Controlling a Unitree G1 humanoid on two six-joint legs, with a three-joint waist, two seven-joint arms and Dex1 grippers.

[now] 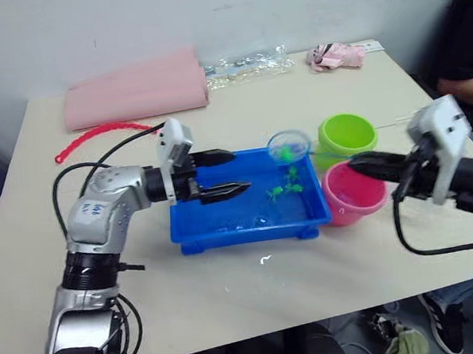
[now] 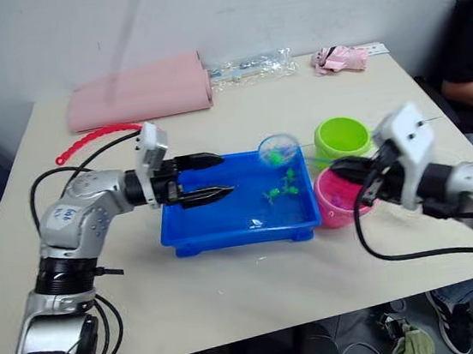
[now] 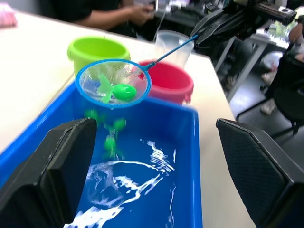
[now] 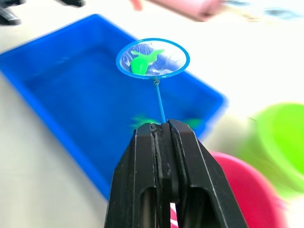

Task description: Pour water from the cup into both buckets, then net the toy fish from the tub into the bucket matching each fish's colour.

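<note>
The blue tub (image 1: 225,222) sits mid-table with water and a few green toy fish (image 1: 283,190) at its right end. My right gripper (image 1: 357,164) is shut on the net's thin handle above the pink bucket (image 1: 355,197). The net (image 1: 288,146) hangs over the tub's far right corner with a green fish (image 3: 124,91) in its mesh. Just beyond it stands the green bucket (image 1: 348,135). My left gripper (image 1: 237,171) is open, hovering over the tub's left half with nothing in it. The clear cup (image 3: 172,45) stands to the right of the pink bucket.
A folded pink cloth (image 1: 135,90), a red beaded chain (image 1: 94,138), a clear plastic bag (image 1: 248,63) and a small pink item (image 1: 335,55) lie along the table's far side. A person (image 1: 472,53) sits at the right edge.
</note>
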